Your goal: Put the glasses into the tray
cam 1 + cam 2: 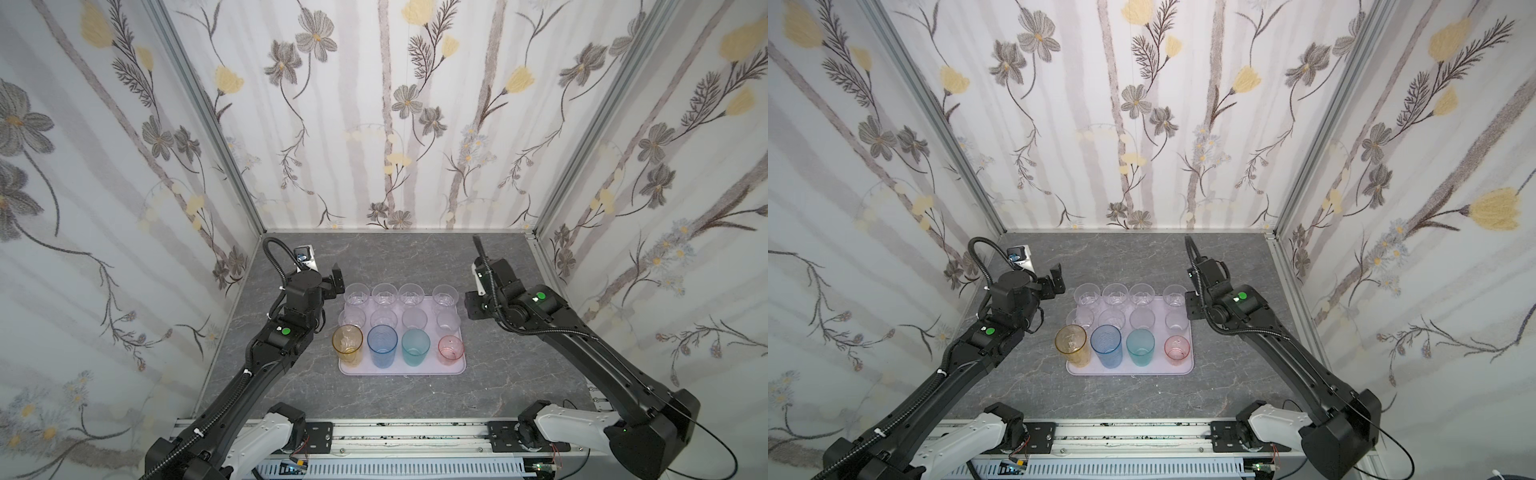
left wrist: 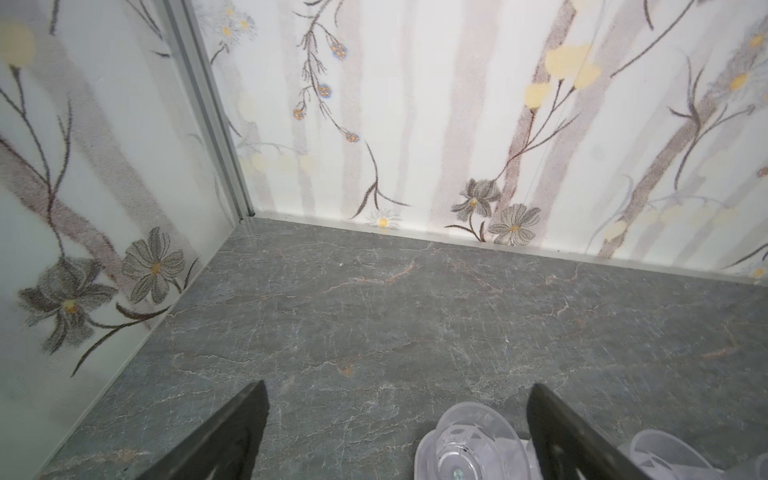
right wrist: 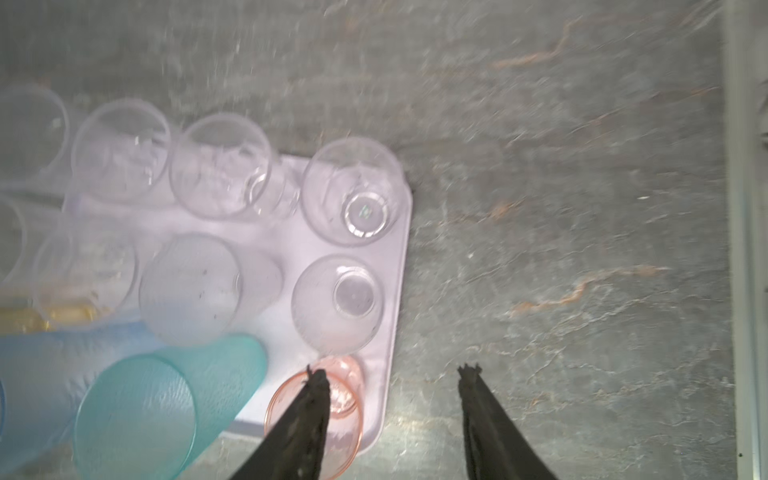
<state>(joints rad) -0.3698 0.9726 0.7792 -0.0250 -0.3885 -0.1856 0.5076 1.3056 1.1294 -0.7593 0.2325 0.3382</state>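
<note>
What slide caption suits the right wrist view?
Right tool open beside the lilac tray, one finger in front of the corner pink glass.

Flat pale lilac rectangular tray (image 1: pixel 432 367) centred on the grey marbled counter (image 1: pixel 415 257), its front row, left to right, tall amber glass (image 1: pixel 347 345), tall blue glass (image 1: pixel 382 345), tall teal glass (image 1: pixel 415 347), short pink glass (image 1: pixel 451 351), eight short clear glasses (image 1: pixel 410 295) in two rows behind

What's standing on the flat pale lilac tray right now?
Twelve tumblers in three rows: tall amber, blue, teal and a short pink one in the near row, eight short clear ones behind. Much of the tray is covered by them.
</note>
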